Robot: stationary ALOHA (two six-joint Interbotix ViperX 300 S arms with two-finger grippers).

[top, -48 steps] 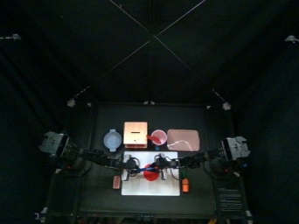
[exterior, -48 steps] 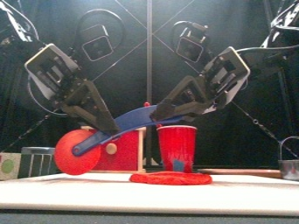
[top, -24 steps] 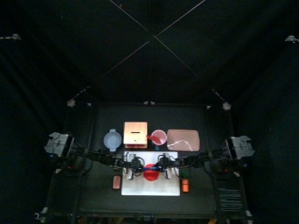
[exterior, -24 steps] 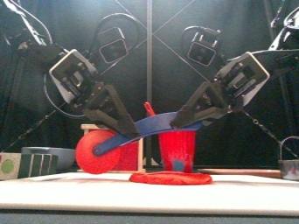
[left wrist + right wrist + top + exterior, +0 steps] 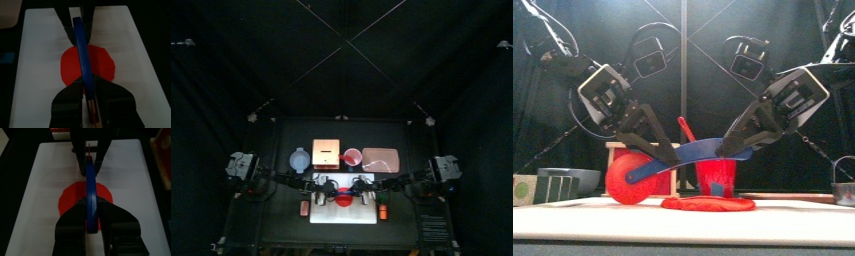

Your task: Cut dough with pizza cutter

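Holding the pizza cutter (image 5: 680, 160) between both grippers, left (image 5: 671, 158) and right (image 5: 727, 148) each clamped on its blue handle, we hover above the dough (image 5: 708, 203) at the centre of the white board (image 5: 366, 205). Next we judge: lower the wheel.

Two black arms, jointed segments. Each wrist carries a boxy silver-grey camera housing. Black cables loop in arcs above both arms. Left gripper (image 5: 663, 155): two matte black jaws, broad at base, tapering to narrow tips. Right gripper (image 5: 727, 150): same build.
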